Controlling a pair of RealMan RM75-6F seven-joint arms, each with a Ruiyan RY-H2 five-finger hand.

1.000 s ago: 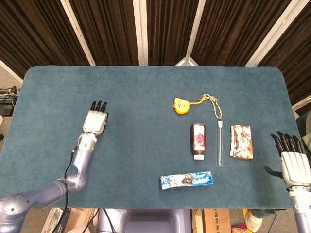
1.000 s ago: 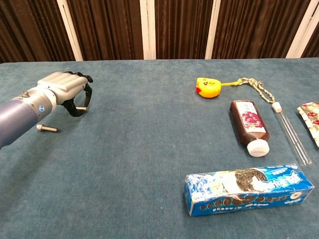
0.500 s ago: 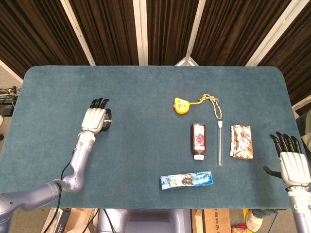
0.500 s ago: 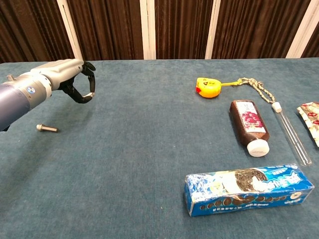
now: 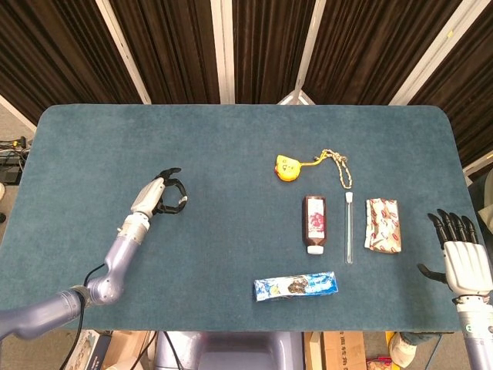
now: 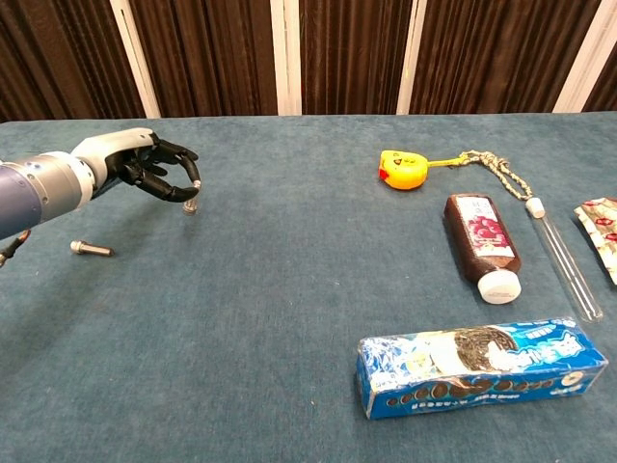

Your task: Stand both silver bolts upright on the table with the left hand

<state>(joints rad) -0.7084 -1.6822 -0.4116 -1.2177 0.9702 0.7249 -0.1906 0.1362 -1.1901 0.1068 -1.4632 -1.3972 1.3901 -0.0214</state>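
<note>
Two small silver bolts are hard, light and slippery. One bolt point(image 6: 190, 205) is held in the left hand point(image 6: 154, 169), its fingers point(image 6: 183, 176) around the top. The other bolt point(image 6: 90, 249) lies flat nearby on the surface point(image 6: 289, 289); pinch its middle.

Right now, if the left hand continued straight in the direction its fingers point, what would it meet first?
The left hand points roughly toward the table's middle, and the bolt held at its fingertips moves along with it. Beyond it the teal table looks free, though depth is hard to judge.
</note>
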